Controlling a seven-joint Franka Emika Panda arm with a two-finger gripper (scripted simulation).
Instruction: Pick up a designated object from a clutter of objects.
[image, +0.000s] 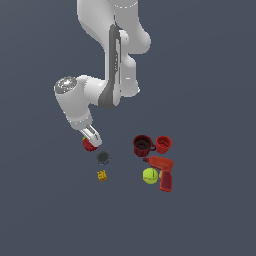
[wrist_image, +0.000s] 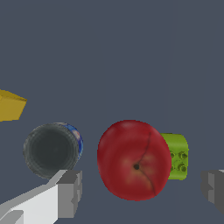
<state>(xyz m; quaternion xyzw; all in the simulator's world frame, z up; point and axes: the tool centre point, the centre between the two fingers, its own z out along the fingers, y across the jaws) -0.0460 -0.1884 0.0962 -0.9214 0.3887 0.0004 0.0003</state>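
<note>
The designated dark-red ball (image: 89, 145) lies on the grey floor at the exterior view's left of the clutter. In the wrist view it (wrist_image: 133, 159) looks like an apple with a stem dimple. My gripper (image: 91, 137) is lowered right over it. In the wrist view the gripper (wrist_image: 141, 190) is open, with one finger on each side of the ball and a gap between each finger and the ball. A small green studded piece (wrist_image: 177, 156) touches the ball's far side.
A dark round can stands close beside the ball and also shows in the wrist view (wrist_image: 51, 149). A tiny yellow piece (image: 102, 175) lies past it. Two red cups (image: 142, 145) (image: 163, 144), a red drill (image: 164, 172) and a yellow-green ball (image: 149, 176) sit to the exterior view's right.
</note>
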